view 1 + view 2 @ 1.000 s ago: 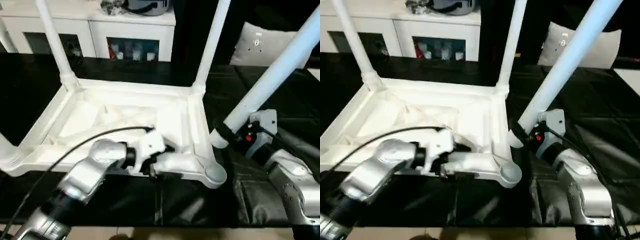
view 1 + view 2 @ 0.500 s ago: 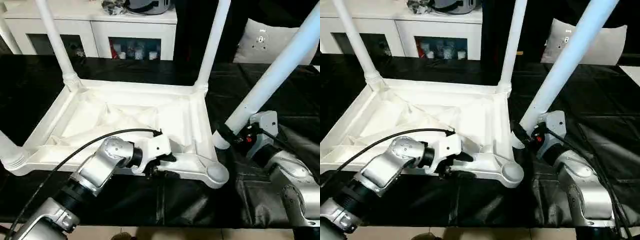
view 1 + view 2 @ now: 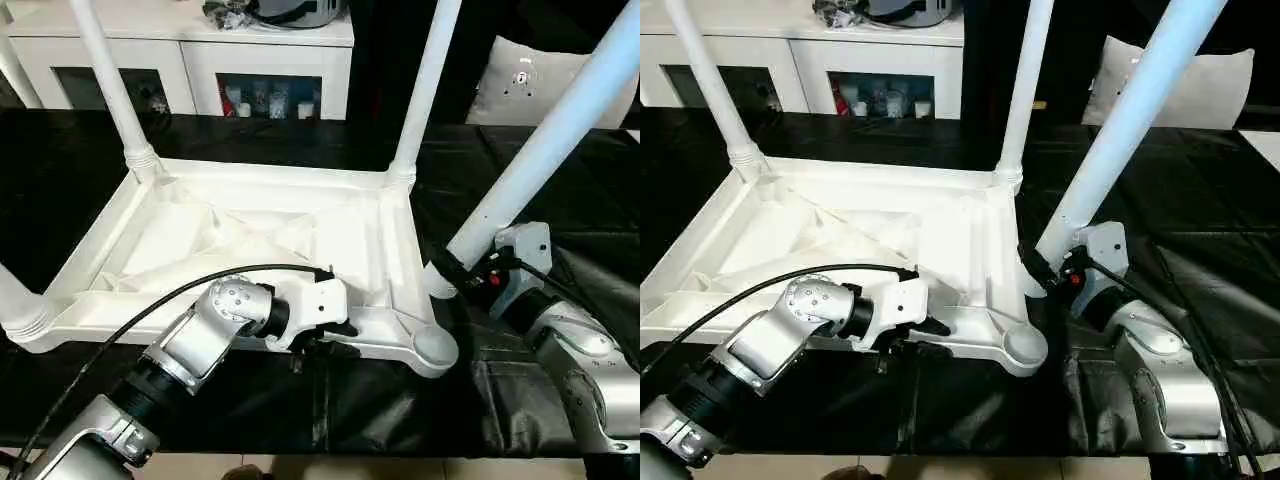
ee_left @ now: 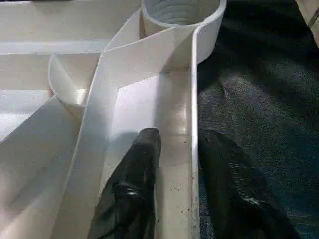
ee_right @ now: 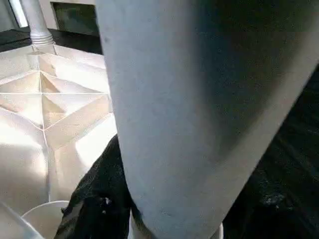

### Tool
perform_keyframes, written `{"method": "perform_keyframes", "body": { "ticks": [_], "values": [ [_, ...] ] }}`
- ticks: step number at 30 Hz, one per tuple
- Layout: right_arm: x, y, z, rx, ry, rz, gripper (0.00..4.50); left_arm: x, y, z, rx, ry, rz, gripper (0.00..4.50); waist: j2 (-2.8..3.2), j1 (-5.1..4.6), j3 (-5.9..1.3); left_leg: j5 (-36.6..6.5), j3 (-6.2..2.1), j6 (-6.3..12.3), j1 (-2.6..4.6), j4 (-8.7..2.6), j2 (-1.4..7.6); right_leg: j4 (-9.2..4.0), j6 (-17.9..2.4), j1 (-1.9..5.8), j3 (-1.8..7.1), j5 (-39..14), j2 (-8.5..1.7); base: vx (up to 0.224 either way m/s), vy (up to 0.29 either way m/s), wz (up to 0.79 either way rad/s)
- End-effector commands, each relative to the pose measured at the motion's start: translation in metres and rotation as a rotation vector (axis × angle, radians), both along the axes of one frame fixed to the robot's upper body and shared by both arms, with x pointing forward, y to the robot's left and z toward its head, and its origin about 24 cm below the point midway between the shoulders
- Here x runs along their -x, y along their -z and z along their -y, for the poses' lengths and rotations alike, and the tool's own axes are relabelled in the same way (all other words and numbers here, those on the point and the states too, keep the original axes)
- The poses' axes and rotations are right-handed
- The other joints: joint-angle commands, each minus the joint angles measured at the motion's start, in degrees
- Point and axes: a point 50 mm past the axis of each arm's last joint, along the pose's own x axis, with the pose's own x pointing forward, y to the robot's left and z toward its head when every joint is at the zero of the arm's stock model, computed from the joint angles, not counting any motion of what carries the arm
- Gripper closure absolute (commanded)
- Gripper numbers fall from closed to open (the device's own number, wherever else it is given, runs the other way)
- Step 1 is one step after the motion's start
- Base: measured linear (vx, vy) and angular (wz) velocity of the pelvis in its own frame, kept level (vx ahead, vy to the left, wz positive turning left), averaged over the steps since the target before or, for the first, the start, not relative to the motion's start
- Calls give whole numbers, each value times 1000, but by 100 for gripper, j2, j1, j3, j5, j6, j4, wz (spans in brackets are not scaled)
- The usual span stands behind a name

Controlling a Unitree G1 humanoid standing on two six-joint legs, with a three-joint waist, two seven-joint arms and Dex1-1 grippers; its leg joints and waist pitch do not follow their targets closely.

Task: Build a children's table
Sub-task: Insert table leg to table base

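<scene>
The right gripper [image 3: 448, 272], clamped on the tilted long white tapered plastic leg [image 3: 545, 150], may miss the empty round corner socket [image 3: 434, 346] if the inverted white ribbed plastic tabletop [image 3: 250, 235] slides, its near rim straddled by the left gripper [image 4: 177, 149], fingers apart.

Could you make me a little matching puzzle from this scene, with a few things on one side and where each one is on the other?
Things:
1. Loose leg
2. Left tool
3. Empty socket
4. Cabinet

Places:
A. Astride the tabletop's near rim
B. Behind the black table
C. In the right tool, tilted
D. Tabletop's near right corner

Pairs: 1-C, 2-A, 3-D, 4-B
</scene>
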Motion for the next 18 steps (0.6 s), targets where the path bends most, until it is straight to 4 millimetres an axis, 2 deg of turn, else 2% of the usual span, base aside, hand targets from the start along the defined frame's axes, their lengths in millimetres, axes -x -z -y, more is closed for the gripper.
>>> {"method": "perform_keyframes", "body": {
  "ticks": [1,4,14,18],
  "values": [
    [-2,-5,1,5,-2,23,260,-1,0,1,-19,9,13,344,-37,20,-318,-690,-154,195,72,-458,454,-438,-1432,186,237,-56,-518,0,0,0],
    [-3,-5,0,5,-5,25,260,-1,1,1,-16,10,2,366,-36,30,-315,-652,-149,248,77,-460,460,-436,-1473,184,231,36,-517,0,0,0],
    [-4,-6,-2,-1,-22,33,260,-3,8,-9,-73,-22,-9,442,-35,23,-287,-929,-149,148,88,-490,464,-484,-1414,170,239,-460,-524,0,0,0],
    [-5,-11,-12,-55,-85,34,260,-14,12,-27,-142,-107,24,447,-34,12,-274,-1117,-160,94,82,-513,459,-511,-1341,161,241,-789,-527,0,0,0]
  ]
}}
